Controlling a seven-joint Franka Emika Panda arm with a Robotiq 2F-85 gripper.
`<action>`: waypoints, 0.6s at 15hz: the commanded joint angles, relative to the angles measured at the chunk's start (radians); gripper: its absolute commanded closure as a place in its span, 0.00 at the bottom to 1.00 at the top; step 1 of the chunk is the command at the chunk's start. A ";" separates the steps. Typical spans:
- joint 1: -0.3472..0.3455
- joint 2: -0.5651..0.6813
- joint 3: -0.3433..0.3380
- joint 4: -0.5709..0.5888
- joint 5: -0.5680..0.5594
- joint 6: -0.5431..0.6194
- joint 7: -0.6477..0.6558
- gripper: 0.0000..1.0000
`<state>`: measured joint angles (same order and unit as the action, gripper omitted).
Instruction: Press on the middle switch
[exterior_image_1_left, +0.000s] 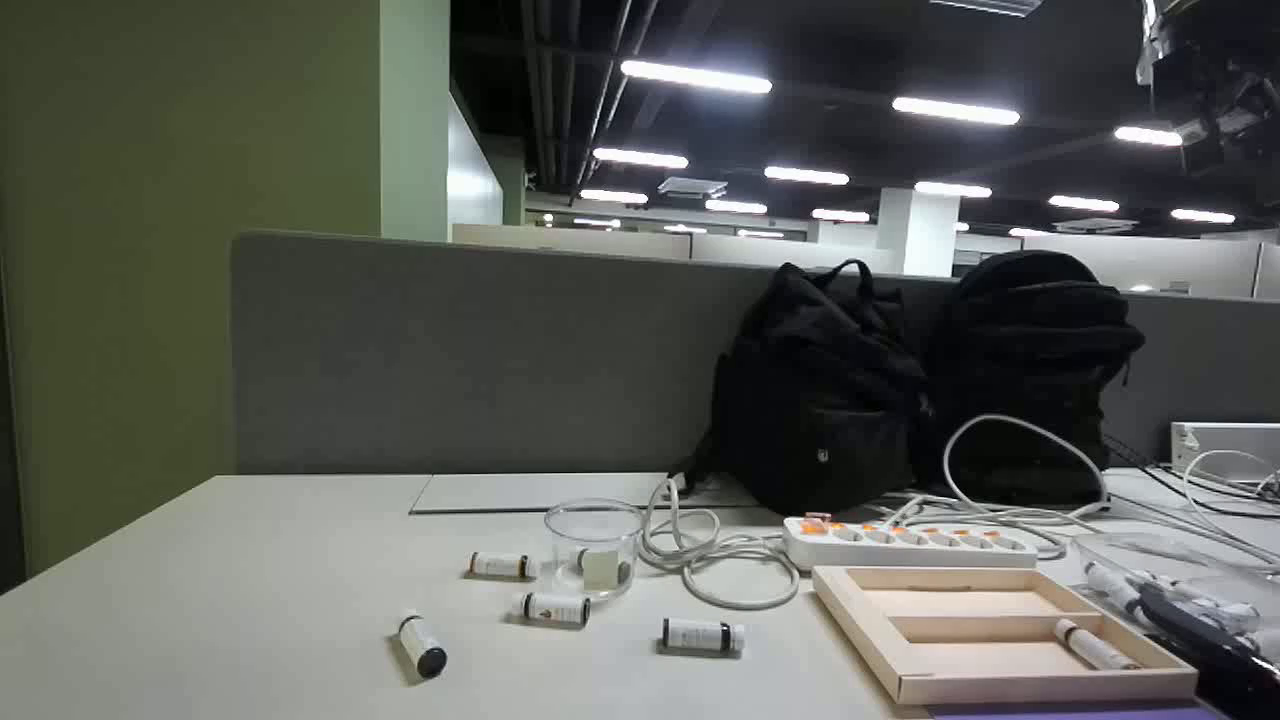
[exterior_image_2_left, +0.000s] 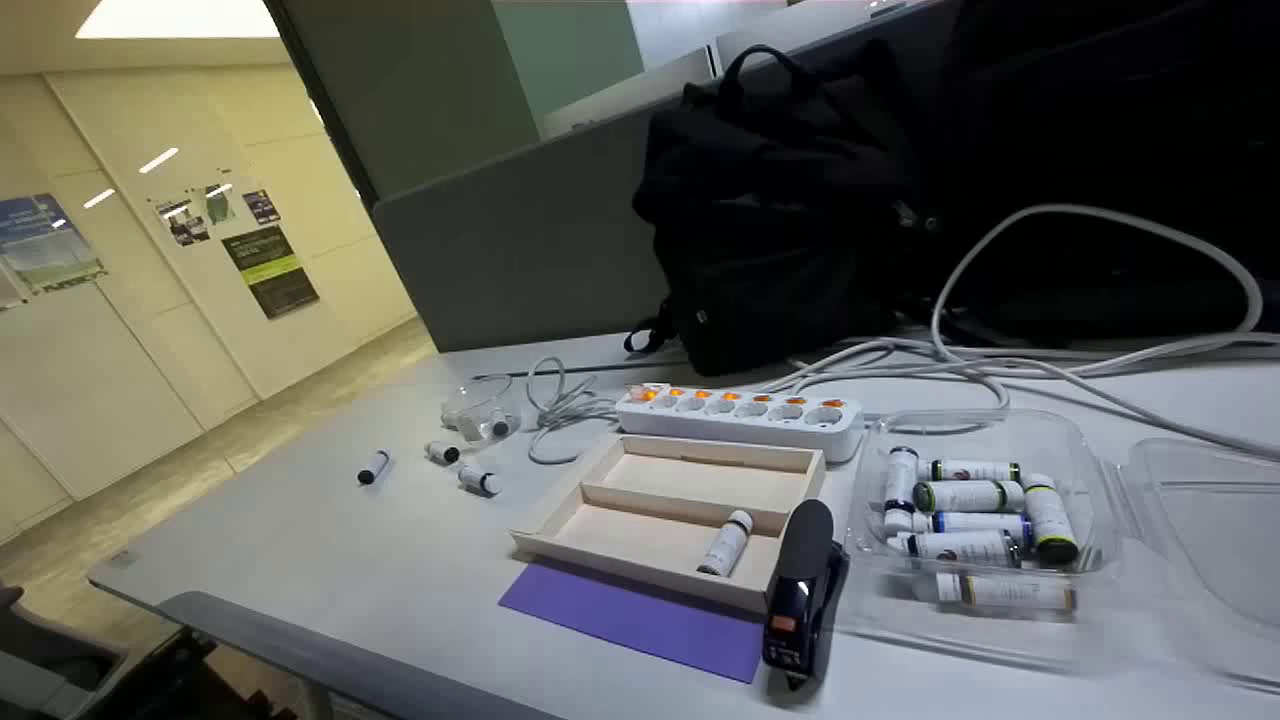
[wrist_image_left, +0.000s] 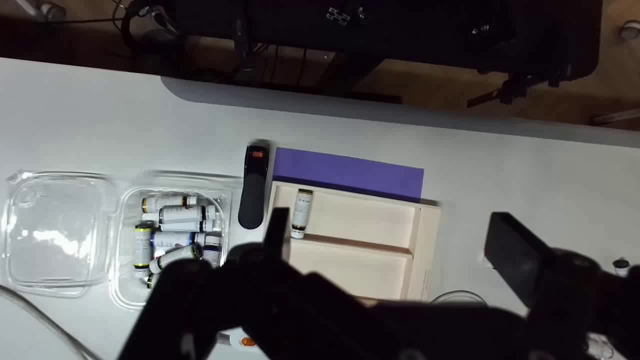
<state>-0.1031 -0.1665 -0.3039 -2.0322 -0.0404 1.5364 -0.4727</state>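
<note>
Gripper (wrist_image_left: 392, 240), fingers apart, above white tabletop (wrist_image_left: 525, 172).
In an exterior view: green wall (exterior_image_1_left: 190, 250) nine, ceiling lights (exterior_image_1_left: 955, 111) twelve-to-two, backpacks (exterior_image_1_left: 820, 400) three, power strip (exterior_image_1_left: 910, 556) four o'clock.

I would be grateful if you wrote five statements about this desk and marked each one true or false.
1. The end effector is pressing the middle switch. False: the end effector is open, and nothing touches the middle switch in either exterior view.
2. The power strip lies between the wooden tray and a black backpack. True.
3. The lid of the clear container is closed. False: the lid is folded open beside it.
4. A black device lies between the wooden tray and the clear container. True.
5. One small bottle lies in the wooden tray. True.
</note>
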 joint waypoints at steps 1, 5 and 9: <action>-0.025 0.002 0.023 0.001 0.003 -0.002 -0.004 0.00; -0.025 0.005 0.024 -0.006 0.003 -0.002 -0.004 0.00; -0.026 0.008 0.024 -0.010 0.003 -0.002 -0.004 0.00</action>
<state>-0.1031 -0.1603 -0.3038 -2.0444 -0.0404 1.5364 -0.4734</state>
